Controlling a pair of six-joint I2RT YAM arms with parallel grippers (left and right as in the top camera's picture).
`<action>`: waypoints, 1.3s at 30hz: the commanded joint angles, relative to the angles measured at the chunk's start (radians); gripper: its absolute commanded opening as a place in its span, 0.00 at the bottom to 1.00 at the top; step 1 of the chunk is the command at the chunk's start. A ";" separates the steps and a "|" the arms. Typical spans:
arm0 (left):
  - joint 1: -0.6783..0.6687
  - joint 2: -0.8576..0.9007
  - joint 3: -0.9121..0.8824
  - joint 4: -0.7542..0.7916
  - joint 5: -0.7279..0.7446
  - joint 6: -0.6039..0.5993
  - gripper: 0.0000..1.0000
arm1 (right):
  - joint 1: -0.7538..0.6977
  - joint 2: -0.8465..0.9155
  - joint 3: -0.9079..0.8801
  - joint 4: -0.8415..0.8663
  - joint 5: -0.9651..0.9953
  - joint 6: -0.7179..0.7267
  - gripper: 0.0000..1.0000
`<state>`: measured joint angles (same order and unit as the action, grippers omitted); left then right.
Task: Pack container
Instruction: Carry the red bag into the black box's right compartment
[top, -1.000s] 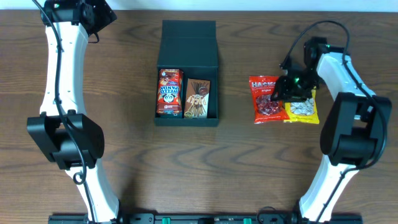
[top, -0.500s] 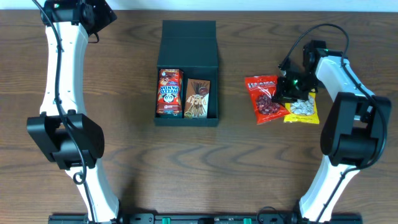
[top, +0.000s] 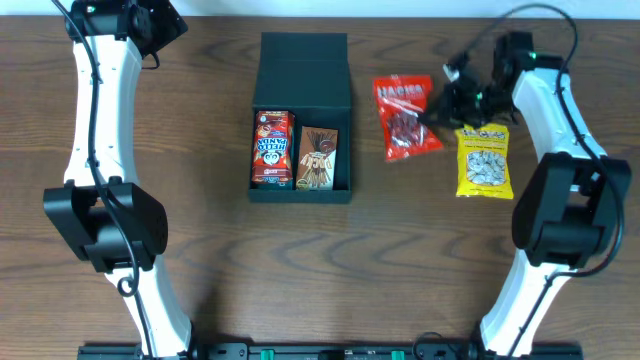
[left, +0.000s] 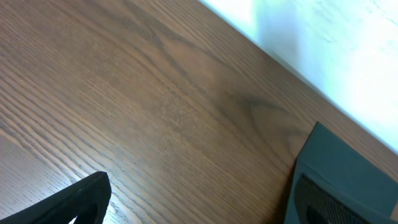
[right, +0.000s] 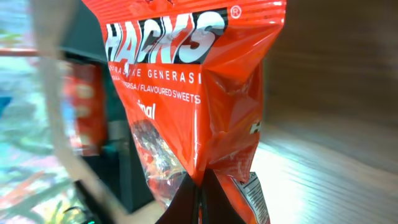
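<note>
The red sweet bag (top: 405, 120) is being pinched by the right gripper (right: 200, 196) just right of the box (top: 300, 62) — floppy like that, it risks being snagged on the wall. The left gripper (top: 158, 25) is being kept open.

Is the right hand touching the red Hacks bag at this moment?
Touching. The right wrist view shows the right hand pinched shut on the lower edge of the red Hacks bag, with the foil creased at the grip.

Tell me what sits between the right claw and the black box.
Only the red Hacks bag, gripped by the right claw; beyond it, bare table up to the container, seen overhead.
</note>
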<state>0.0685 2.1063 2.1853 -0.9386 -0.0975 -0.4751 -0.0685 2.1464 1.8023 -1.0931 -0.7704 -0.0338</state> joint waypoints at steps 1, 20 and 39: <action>0.004 -0.001 -0.004 -0.004 -0.017 -0.012 0.95 | 0.060 0.002 0.103 -0.034 -0.125 0.056 0.02; 0.004 -0.001 -0.004 -0.004 -0.018 -0.011 0.96 | 0.389 0.002 0.179 -0.077 0.193 0.618 0.02; 0.012 -0.001 -0.004 -0.008 -0.017 -0.011 0.95 | 0.519 0.003 0.150 -0.075 0.434 0.874 0.02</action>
<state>0.0704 2.1063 2.1853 -0.9394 -0.0975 -0.4751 0.4484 2.1464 1.9659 -1.1751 -0.3668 0.8047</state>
